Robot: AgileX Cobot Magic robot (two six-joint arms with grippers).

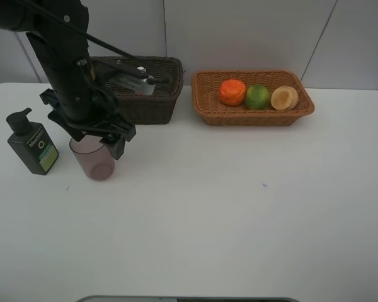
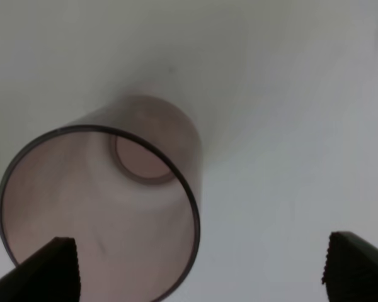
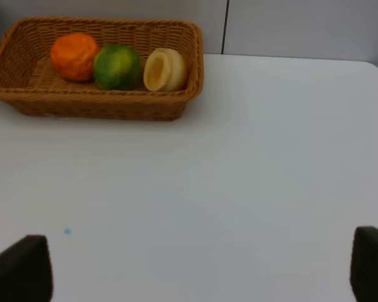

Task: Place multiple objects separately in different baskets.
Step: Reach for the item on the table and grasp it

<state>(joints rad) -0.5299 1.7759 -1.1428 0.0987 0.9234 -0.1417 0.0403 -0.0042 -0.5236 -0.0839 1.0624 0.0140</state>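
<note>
White table (image 1: 239, 226), translucent cup (image 1: 96, 163) upright, just beneath wide-spread left tool (image 1: 99, 142)

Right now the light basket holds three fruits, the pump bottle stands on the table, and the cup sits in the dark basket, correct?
No. The cup is not in the dark basket; it stands on the table beside the pump bottle, under the open left gripper, as the exterior high view shows. The light basket does hold three fruits.
</note>
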